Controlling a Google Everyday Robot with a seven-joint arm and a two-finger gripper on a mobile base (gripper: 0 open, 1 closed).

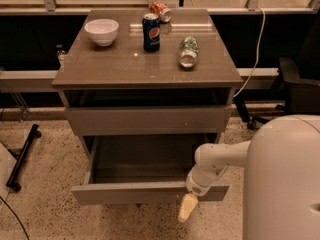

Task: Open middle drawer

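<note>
The middle drawer [130, 193] is a wide grey-taupe drawer with a flat handleless front. It stands pulled well out of the cabinet, and its inside [145, 159] looks bare. My gripper [188, 208] hangs at the right part of the drawer front, its cream tip reaching just below the front's lower edge. The arm [215, 159] comes in from my white body [285, 179] at the right. The top drawer front [145, 120] is shut above. The lowest drawer is hidden under the open one.
On the cabinet top [115, 64] are a white bowl [101, 31], an upright Pepsi can [151, 32], an orange can on its side [161, 11] and a lying green-and-white can [188, 51]. A black stand [22, 159] lies left; a dark chair [300, 89] and a cable [257, 49] are right.
</note>
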